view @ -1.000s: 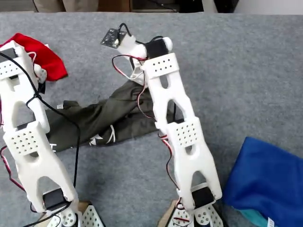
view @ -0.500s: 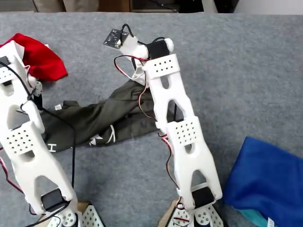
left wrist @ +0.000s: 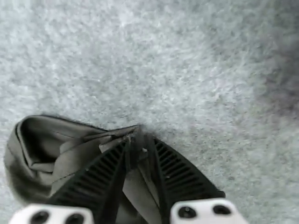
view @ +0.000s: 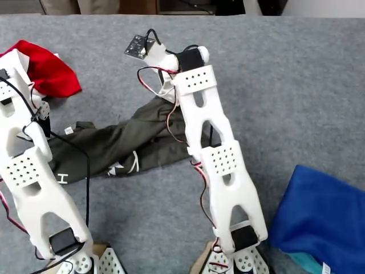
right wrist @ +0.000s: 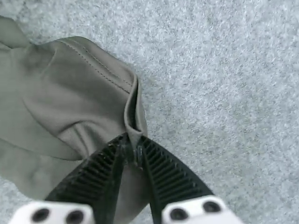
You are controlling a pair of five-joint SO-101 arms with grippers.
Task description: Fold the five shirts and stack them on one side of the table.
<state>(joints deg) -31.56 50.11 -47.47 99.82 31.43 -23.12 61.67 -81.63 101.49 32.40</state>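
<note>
I find no word or number that I can read. The olive shirt [view: 114,145] on the surface [view: 285,85] bears a white printed mark [view: 128,164] near its lower edge and a smaller white mark [view: 61,178] toward its end at the high view's left (the first too creased to make out as letters, the second looks like an H). A white tag [view: 69,129] sticks out at its upper edge. A second tag [view: 326,268] shows at the corner of the blue shirt [view: 319,217]. Any print on them is too small to tell.
</note>
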